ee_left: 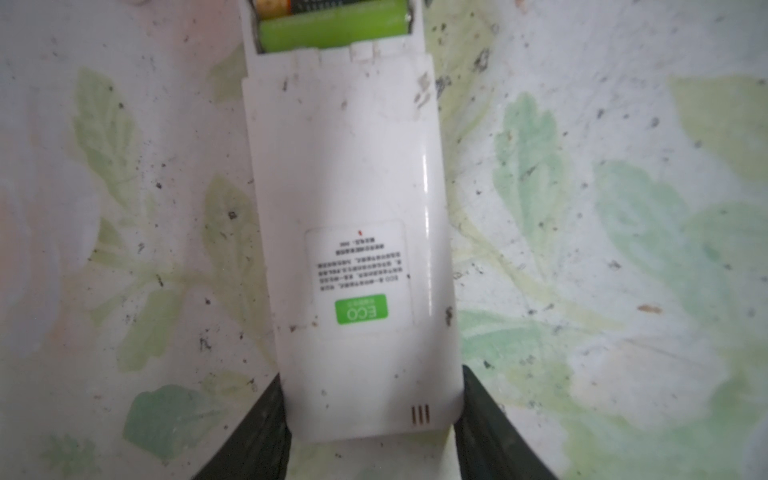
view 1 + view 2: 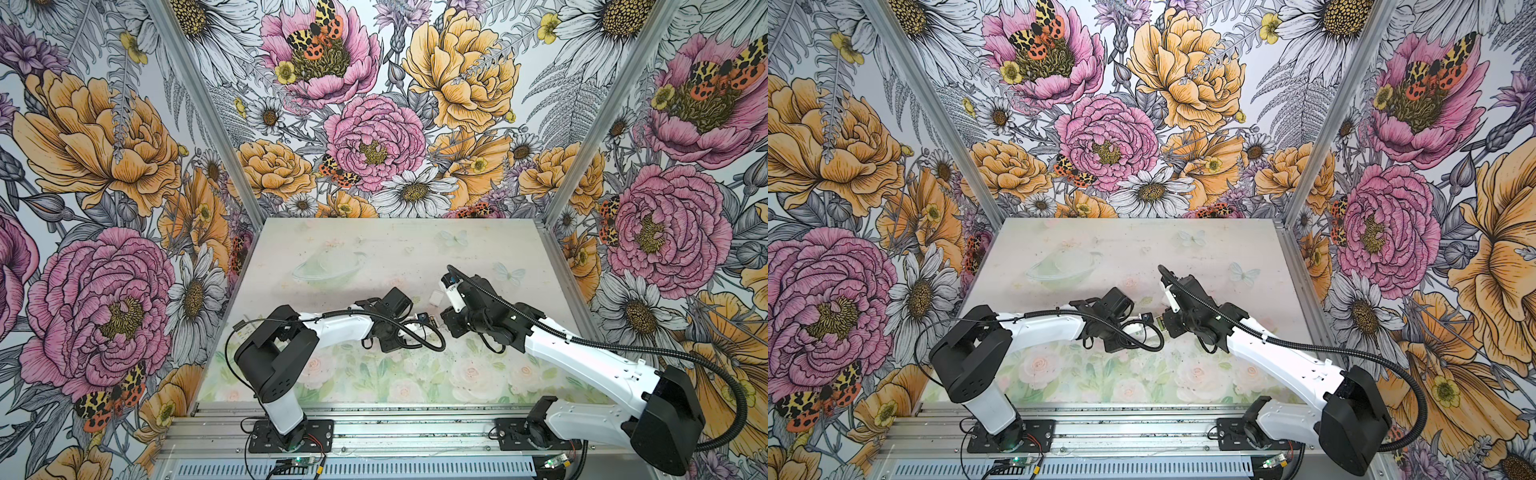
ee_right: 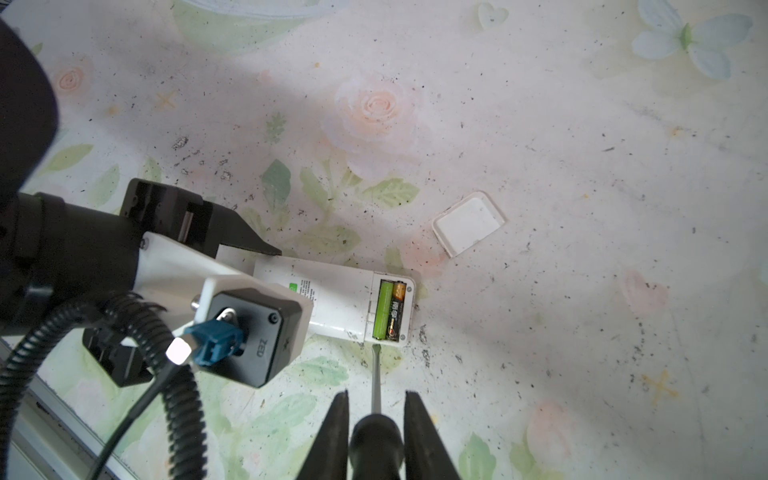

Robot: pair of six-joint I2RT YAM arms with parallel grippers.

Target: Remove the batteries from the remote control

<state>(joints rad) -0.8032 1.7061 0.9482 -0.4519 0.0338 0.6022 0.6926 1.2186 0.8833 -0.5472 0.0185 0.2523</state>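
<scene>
Your right gripper [image 3: 376, 394] is pinching the black handle of a screwdriver [image 3: 376, 440], jaws pressed against it from both sides, so the shaft is sticking straight out ahead as a prying point. You are aiming its flat tip at the open battery bay of the white remote control [image 3: 332, 299]. That tip is sitting just beside the bay's outer edge, in line with the lime green battery [image 3: 383, 309]; whether it is touching the casing I cannot tell. Your left gripper [image 1: 374, 415] is clamping the remote's opposite end across its width, back face up on the table [image 3: 582, 291], which I judge is pinning the body against sliding while you lever. Both batteries are lying side by side in the bay, the green one nearer the remote's body and the black gold-ended battery [image 3: 397, 309] beyond it toward the end wall. The battery cover [image 3: 467, 222] is lying off on the table, apart from the remote, so nothing is covering the cells
</scene>
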